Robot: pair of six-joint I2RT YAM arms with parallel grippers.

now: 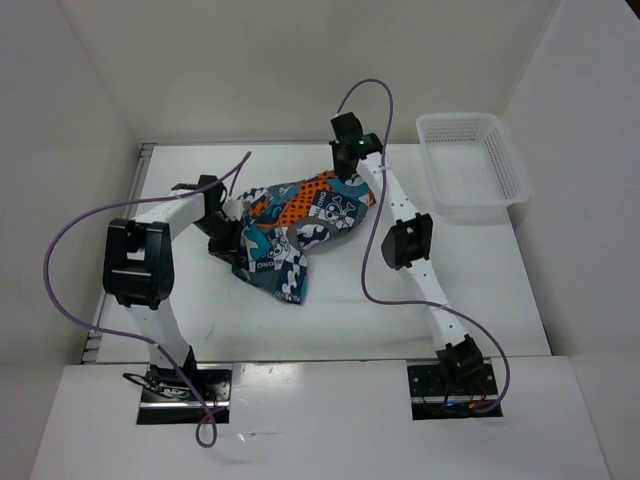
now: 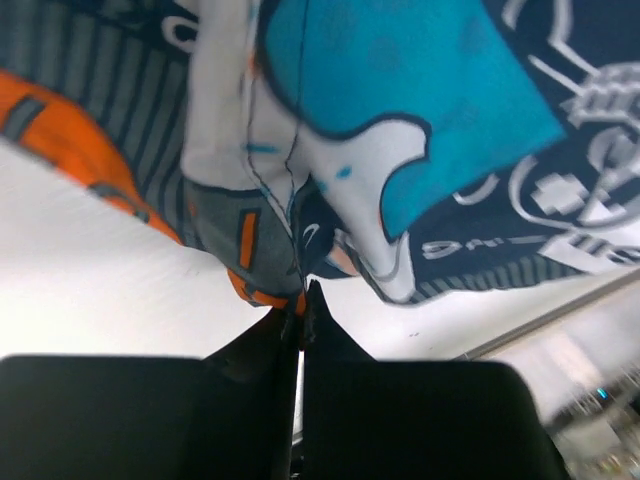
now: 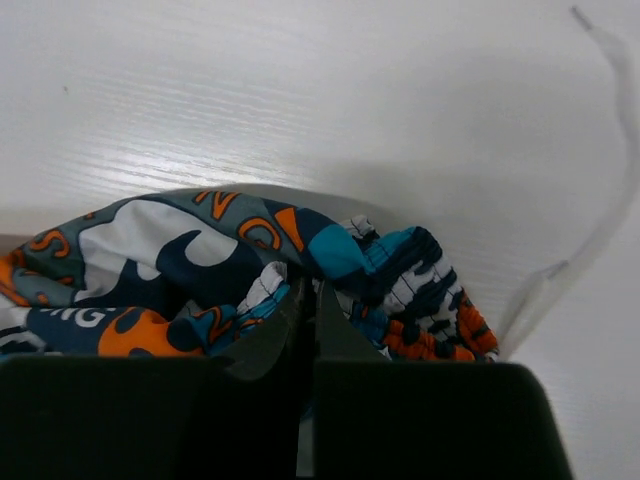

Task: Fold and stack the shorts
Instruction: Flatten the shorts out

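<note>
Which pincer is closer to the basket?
The right pincer, clamped on the shorts at their far end; the left pincer grips the opposite end, away from the basket.

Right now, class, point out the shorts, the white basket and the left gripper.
shorts (image 1: 300,225), top external view, middle of the patterned fabric.
white basket (image 1: 474,208), top external view, its near wall.
left gripper (image 2: 302,298), left wrist view, where its jaws close on the shorts.
</note>
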